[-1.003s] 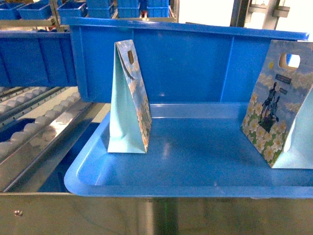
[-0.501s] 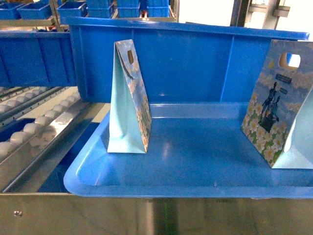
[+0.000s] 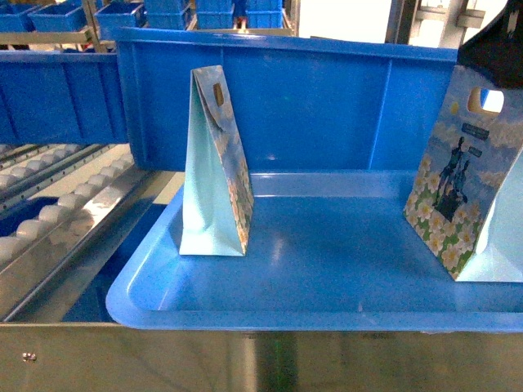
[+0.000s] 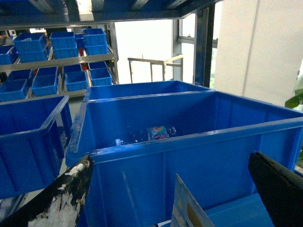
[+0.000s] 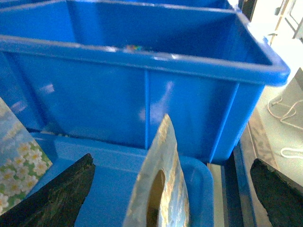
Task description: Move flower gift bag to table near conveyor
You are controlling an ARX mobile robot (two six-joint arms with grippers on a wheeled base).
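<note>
Approach-to-grasp step: right gripper point(image 5: 161, 189) spread wide, straddling top edge of right flower gift bag point(image 3: 462, 192) upright in blue tray point(image 3: 327, 314), not yet pinching; left gripper point(image 4: 175, 198) likewise spread; next, lower and close on handle

The left gripper with scuffed, white-flecked black fingers point(image 4: 175, 189) is hanging with its jaws spread wide apart, gripping nothing. The right gripper with dark rough-textured fingers point(image 5: 165, 189) is likewise gaping wide (only its finger edges are showing). In the head view, a dark part of the right arm point(image 3: 494, 49) is showing at the upper right corner.
</note>
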